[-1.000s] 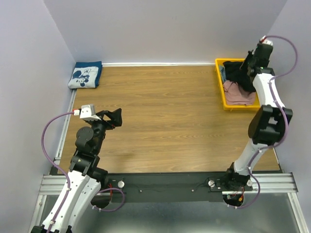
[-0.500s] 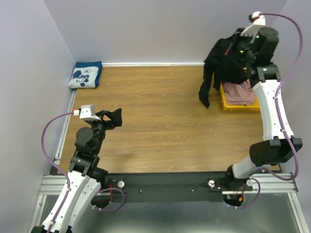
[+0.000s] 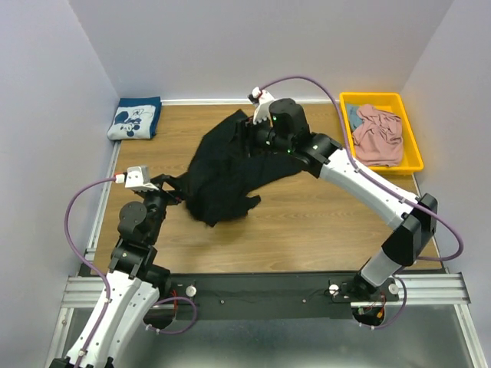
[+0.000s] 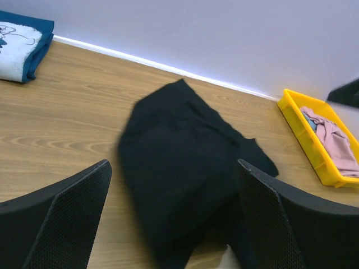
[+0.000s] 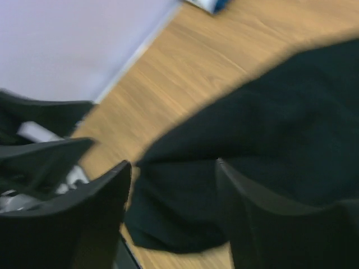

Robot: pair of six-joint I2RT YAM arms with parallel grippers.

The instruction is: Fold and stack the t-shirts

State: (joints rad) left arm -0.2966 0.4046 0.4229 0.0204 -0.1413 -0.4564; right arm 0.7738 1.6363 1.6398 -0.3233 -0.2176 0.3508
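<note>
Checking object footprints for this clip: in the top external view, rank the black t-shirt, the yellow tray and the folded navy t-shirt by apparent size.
1. black t-shirt, sprawled over the middle of the table, clearly the largest.
2. yellow tray, at the far right.
3. folded navy t-shirt, in the far left corner, plainly the smallest.

Wooden table [image 3: 307,222]: folded navy shirt [image 3: 135,118] far-left corner, yellow tray [image 3: 383,168] far-right, black shirt [image 3: 226,172] mid-table (blurred).

No text, brand or number can be read in any view. The folded navy t-shirt [image 3: 135,120] carries only a white cartoon-mouse print
</note>
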